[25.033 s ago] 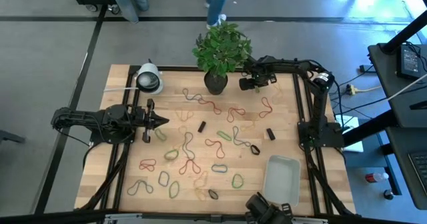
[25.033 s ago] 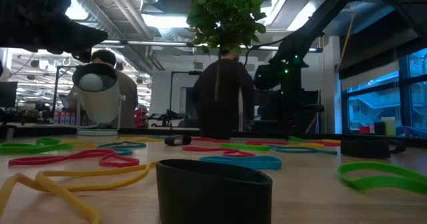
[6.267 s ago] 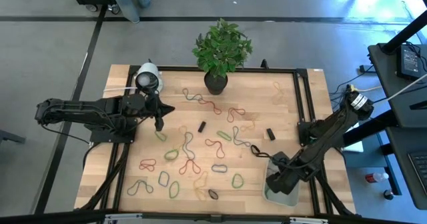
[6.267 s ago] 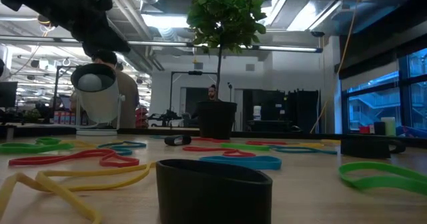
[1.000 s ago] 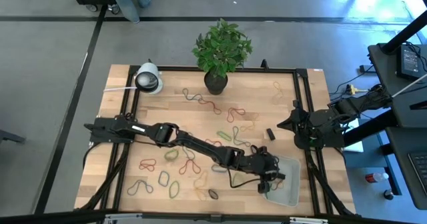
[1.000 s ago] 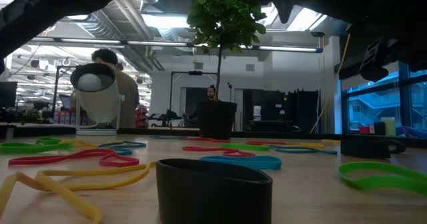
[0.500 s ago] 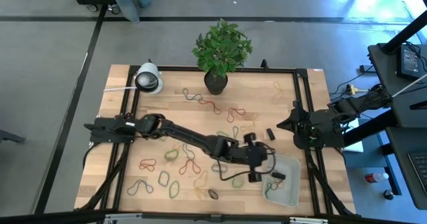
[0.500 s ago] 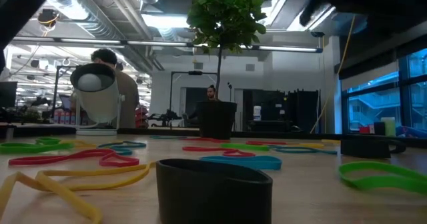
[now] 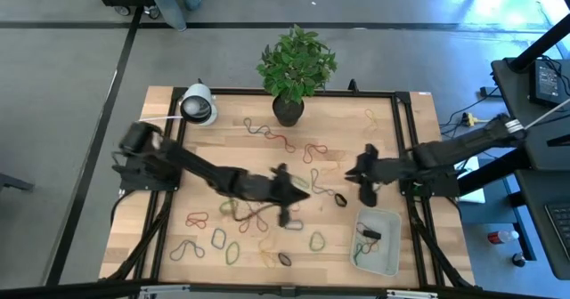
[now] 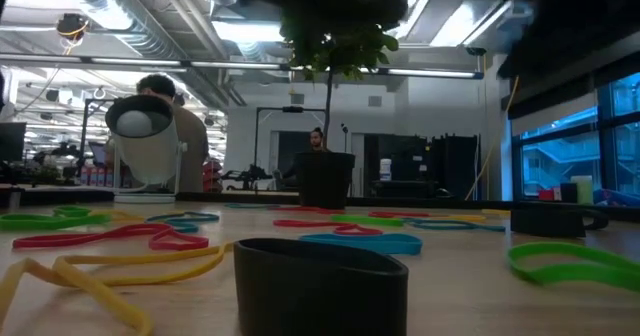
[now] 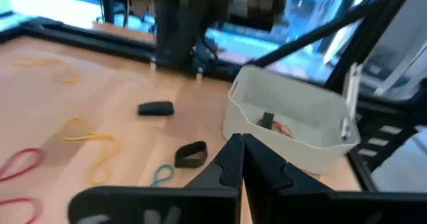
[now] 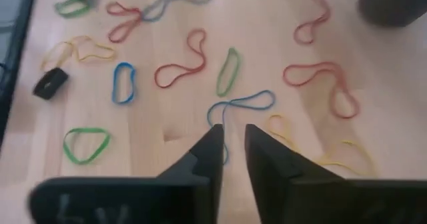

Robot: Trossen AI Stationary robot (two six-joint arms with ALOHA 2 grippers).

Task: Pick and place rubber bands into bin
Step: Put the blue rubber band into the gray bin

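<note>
Many rubber bands lie flat across the wooden table [image 9: 178,183], among them a green one [image 9: 317,241] and a red one [image 12: 181,65]. The bin [image 9: 381,246], a pale tray at the near right, holds a few bands [image 9: 366,235]; it also shows in the left wrist view [image 11: 293,127]. My left gripper [image 9: 298,195] hovers over the table's middle, shut and with nothing in it [image 11: 237,147]. My right gripper [image 9: 352,172] reaches in from the right, above the bands. Its fingers stand slightly apart over a blue band [image 12: 241,104] and hold nothing.
A potted plant [image 9: 294,68] stands at the far edge and a white round lamp-like thing [image 9: 198,106] at the far left. Small black blocks [image 9: 269,169] and black bands [image 9: 341,199] lie among the coloured ones. A black frame [image 9: 405,157] runs along the table's right side.
My left gripper has drawn back quickly from over the bin toward the table's middle and left, rising a little. A small black block now shows in the bin where it had been. My right gripper has swung in from the right edge toward the table's middle.
</note>
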